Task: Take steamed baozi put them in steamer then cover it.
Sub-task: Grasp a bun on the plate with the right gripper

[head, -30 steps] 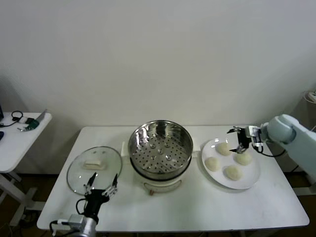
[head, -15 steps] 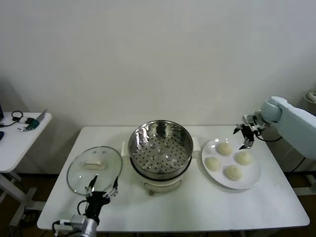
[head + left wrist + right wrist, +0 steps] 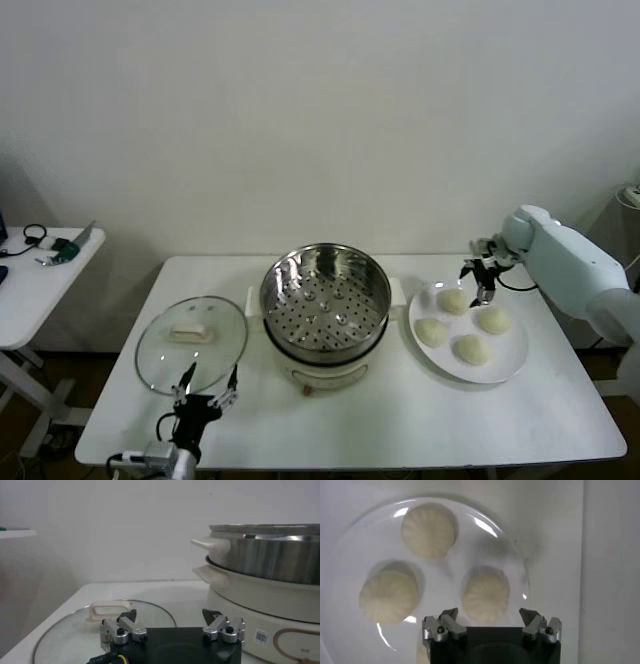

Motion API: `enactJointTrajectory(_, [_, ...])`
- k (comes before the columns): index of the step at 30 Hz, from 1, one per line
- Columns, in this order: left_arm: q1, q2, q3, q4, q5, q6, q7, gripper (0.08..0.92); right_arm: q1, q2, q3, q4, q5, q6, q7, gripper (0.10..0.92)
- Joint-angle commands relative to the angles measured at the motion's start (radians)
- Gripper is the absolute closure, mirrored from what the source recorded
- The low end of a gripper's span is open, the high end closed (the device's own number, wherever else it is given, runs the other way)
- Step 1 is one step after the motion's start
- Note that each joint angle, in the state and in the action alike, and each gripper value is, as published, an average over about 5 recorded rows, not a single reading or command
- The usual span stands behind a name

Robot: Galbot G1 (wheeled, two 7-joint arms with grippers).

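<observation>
Several cream-white baozi lie on a white plate (image 3: pixel 510 362) at the table's right, the nearest to my right gripper being one at the plate's far edge (image 3: pixel 453 300). My right gripper (image 3: pixel 482 278) hovers open just above that far edge, holding nothing. From the right wrist view the gripper (image 3: pixel 489 615) sits over one baozi (image 3: pixel 485 594), with two others (image 3: pixel 429 531) (image 3: pixel 388 596) beyond it. The shiny steamer (image 3: pixel 325 300) stands uncovered mid-table, its perforated tray bare. My left gripper (image 3: pixel 205 385) waits open near the front left edge, beside the glass lid (image 3: pixel 190 338).
The lid (image 3: pixel 75 630) lies flat with its white handle (image 3: pixel 109 611) up, close in front of my left gripper (image 3: pixel 171 616); the steamer wall (image 3: pixel 270 555) rises to one side. A small side table (image 3: pixel 50 265) with loose items stands at far left. A wall backs the table.
My right arm has swung its elbow back and the gripper has shifted slightly left, staying above the plate's far edge. My left gripper has sunk slightly. Both stayed open.
</observation>
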Motion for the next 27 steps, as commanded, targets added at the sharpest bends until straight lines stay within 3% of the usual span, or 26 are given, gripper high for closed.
enactJointTrajectory(1, [0.005, 0.001, 0.001, 0.007, -0.003, -0.005, -0.001, 0.177, -0.025, 0.068, 0.058, -0.104, -0.039, 0.02, 0.011, 0.203])
enactJointTrajectory(12, [0.006, 0.0, 0.003, 0.007, -0.003, -0.007, -0.002, 0.177, -0.02, 0.078, 0.062, -0.134, -0.048, 0.019, 0.009, 0.248])
enactJointTrajectory(27, [0.013, -0.001, 0.007, 0.005, -0.007, -0.015, -0.004, 0.177, 0.006, 0.084, 0.027, -0.127, -0.041, 0.019, -0.016, 0.394])
